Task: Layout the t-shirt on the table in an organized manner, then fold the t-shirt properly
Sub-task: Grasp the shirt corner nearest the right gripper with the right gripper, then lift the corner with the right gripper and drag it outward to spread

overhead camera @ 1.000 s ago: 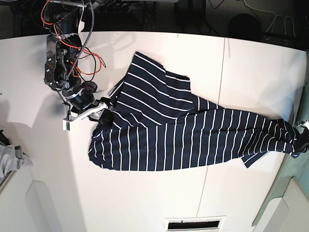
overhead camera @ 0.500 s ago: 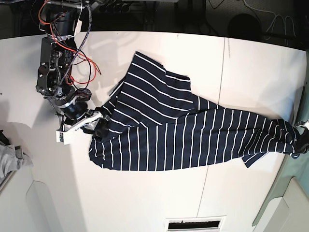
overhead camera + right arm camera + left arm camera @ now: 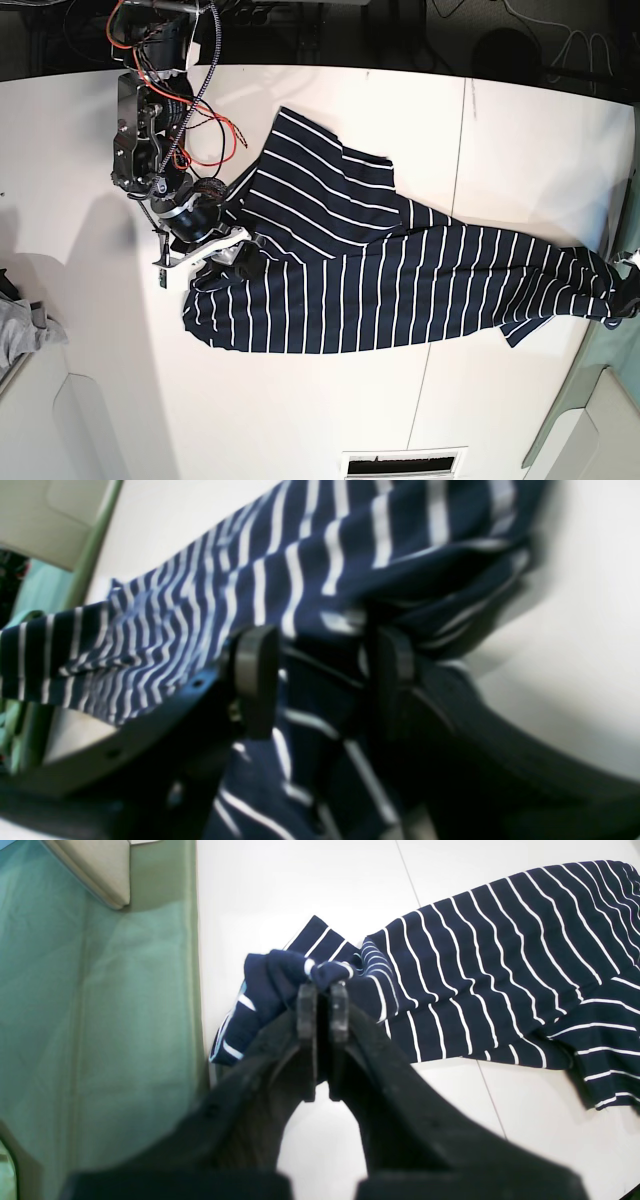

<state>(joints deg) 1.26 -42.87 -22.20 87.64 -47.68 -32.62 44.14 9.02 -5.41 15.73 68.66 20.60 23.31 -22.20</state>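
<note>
The big white table [image 3: 330, 400] is seen from above, and no box, bin or basket is seen on it, so nothing is held inside anything. The striped t-shirt [image 3: 400, 290] is spread across the middle of the table in a long, crooked shape. It is not laid out flat yet. One part is bent up toward the far side, the cloth is bunched in places, and one end is hung just over the table's edge. So the laying out is judged to be only partly done, and the folding is not begun. The shirt has to be pulled straight and smoothed first.

At that far end, the shirt is pinched by the left gripper [image 3: 322, 1007]. Its fingers [image 3: 306, 1010] are pressed tight together on a small lump of cloth. At the other end, the right gripper [image 3: 320, 680] is set down over a fold of the shirt. Its fingers [image 3: 255, 680] are spread apart, with cloth lying between them, but nothing is squeezed.

A small grey cloth [image 3: 22, 335] is left at the side, well apart from the shirt.
</note>
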